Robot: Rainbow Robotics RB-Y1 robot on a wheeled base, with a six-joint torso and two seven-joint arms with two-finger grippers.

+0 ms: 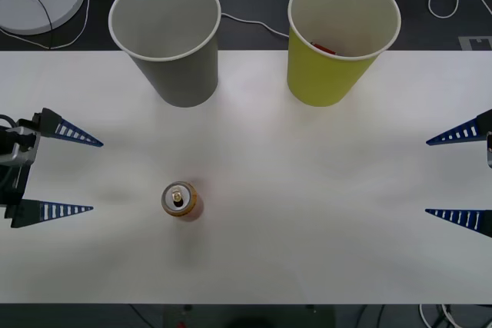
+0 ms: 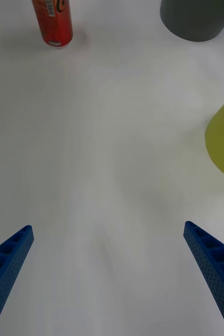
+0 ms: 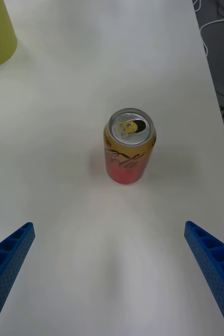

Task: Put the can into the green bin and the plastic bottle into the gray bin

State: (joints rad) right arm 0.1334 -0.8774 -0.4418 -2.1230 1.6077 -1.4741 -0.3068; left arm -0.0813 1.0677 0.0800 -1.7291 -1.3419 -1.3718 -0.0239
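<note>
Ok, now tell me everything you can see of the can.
The can is a small metal drink can with shiny red-orange sides, a gold band near the top and a silvery lid whose pull tab sits beside an open mouth hole. It stands upright on the white table, nearer the left pincer, well in front of the gray bin. Nothing touches it but the tabletop. Script lettering runs down its side, with a barcode on another face.

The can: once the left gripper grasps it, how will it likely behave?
The can stands upright with its tab opened, so it is probably light and easily tipped. Its smooth round sides may slip or dent; knocked over, it would likely roll.
</note>
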